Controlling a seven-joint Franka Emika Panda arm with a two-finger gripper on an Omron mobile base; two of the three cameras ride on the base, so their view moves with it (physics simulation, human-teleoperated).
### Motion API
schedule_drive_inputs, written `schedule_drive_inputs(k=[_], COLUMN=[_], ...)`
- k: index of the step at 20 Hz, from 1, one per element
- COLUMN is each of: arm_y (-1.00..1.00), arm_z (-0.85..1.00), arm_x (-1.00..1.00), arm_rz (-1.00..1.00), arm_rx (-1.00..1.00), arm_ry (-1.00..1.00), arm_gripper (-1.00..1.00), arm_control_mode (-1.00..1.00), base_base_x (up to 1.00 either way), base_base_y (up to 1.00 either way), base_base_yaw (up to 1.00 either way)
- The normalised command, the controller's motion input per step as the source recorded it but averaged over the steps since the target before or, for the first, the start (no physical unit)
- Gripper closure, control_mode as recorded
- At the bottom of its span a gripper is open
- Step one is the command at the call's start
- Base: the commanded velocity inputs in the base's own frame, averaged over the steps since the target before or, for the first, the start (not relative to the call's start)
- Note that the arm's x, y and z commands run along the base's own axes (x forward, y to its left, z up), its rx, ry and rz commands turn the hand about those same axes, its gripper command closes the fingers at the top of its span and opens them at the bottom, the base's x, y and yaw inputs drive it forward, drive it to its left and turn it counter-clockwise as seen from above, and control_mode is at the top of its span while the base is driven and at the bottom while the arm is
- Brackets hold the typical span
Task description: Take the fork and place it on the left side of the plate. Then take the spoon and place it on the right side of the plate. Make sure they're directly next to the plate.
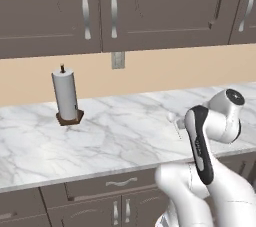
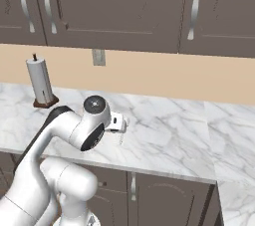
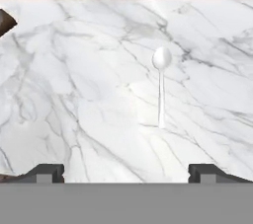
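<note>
Still early, it seems: the spoon (image 3: 161, 82) lies loose on the marble counter (image 3: 74, 94), ahead of the gripper (image 3: 126, 171), whose jaws stand wide apart holding nothing; both placements look undone.

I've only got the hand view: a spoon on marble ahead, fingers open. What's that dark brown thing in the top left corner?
Observer: The brown base of a paper towel holder, standing on the counter left of the spoon, with an upright white roll on it.
Operator: Anything on the wall behind?
Observer: A wall outlet on the beige backsplash, sideways between holder and spoon.
Operator: And above that?
Observer: Dark brown wall cabinets with curved silver handles.
</note>
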Motion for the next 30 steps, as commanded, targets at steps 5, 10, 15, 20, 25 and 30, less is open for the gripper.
schedule_drive_inputs(k=[5, 10, 15, 20, 25, 30], arm_y=[-0.16, -0.13, -0.15, -0.07, 0.0, 0.0], arm_z=[-0.25, -0.29, -0.38, -0.59, -0.43, -0.3], arm_x=[0.74, 0.47, 0.33, 0.16, 0.25, 0.31], arm_rz=[-0.11, -0.01, 0.02, 0.03, 0.01, 0.01], arm_rx=[0.0, 0.0, 0.0, 0.0, 0.0, 0.0], arm_ry=[0.18, 0.07, 0.05, 0.06, 0.01, 0.0], arm_gripper=[-1.0, -1.0, -1.0, -1.0, -1.0, -1.0], arm_control_mode=[-1.0, -1.0, -1.0, -1.0, -1.0, -1.0], base_base_x=[0.0, 0.0, 0.0, 0.0, 0.0, 0.0], base_base_y=[0.0, 0.0, 0.0, 0.0, 0.0, 0.0], base_base_yaw=[0.0, 0.0, 0.0, 0.0, 0.0, 0.0])
